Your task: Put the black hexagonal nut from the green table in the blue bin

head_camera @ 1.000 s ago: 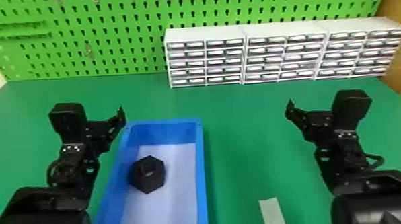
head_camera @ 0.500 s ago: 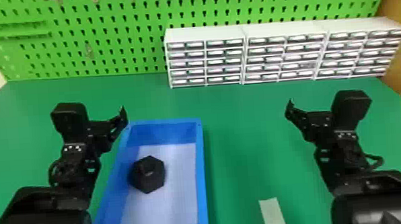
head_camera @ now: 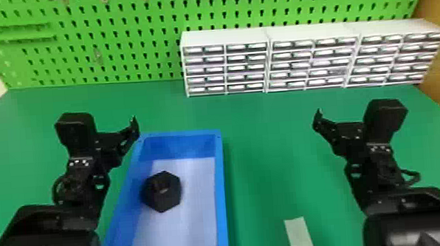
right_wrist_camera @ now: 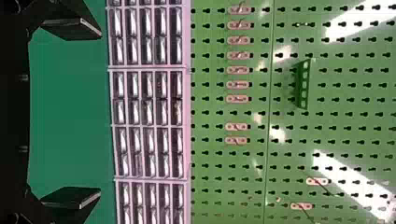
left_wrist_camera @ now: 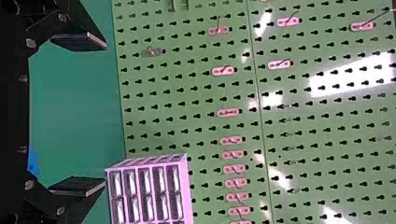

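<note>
A black hexagonal nut lies inside a blue bin on a green table, to the right of the robot's left gripper and closer to the robot than that gripper's tip. The bin's far corner sits just beside the same gripper, and the nut rests near the wall on that side. In the left wrist view the left gripper stands wide open, its two flat black fingers well apart and holding nothing. Across the table, well to the right of the bin, the right gripper is spread just as wide; from its own wrist the right gripper is likewise seen gripping nothing. A pale strip lies between the two, nearer the robot than either and closer to the right one. Beyond both grippers, white drawer cabinets line the back of the table, starting to the right of the left gripper and running past the right one, before a green pegboard dotted with hooks.
</note>
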Robot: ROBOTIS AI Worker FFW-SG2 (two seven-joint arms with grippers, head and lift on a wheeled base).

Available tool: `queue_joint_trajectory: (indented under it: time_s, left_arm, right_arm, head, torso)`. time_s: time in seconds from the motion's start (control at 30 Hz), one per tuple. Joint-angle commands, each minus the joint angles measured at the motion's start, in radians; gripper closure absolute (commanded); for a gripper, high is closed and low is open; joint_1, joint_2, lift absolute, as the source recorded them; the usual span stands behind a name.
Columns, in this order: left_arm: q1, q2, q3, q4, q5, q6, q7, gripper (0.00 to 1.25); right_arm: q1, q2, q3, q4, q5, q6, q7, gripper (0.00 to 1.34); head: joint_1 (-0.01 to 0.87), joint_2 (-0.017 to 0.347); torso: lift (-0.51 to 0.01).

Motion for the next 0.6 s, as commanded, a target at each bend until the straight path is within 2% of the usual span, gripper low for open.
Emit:
queue_joint_trajectory:
  time_s: [0.0,0.57]
  left_arm:
    - [-0.001,0.000,0.000,0.000,0.000,0.000,0.000,0.24]
    - [0.000,0.000,0.000,0.000,0.000,0.000,0.000,0.24]
  right_arm:
    - [-0.001,0.000,-0.001,0.000,0.000,0.000,0.000,0.12]
    - [-0.001,0.003,-0.004,0.000,-0.002,-0.002,0.000,0.12]
  head:
    - [0.686,0.052]
    - [0.686,0.052]
  torso:
    - [-0.097]
    - [-0.097]
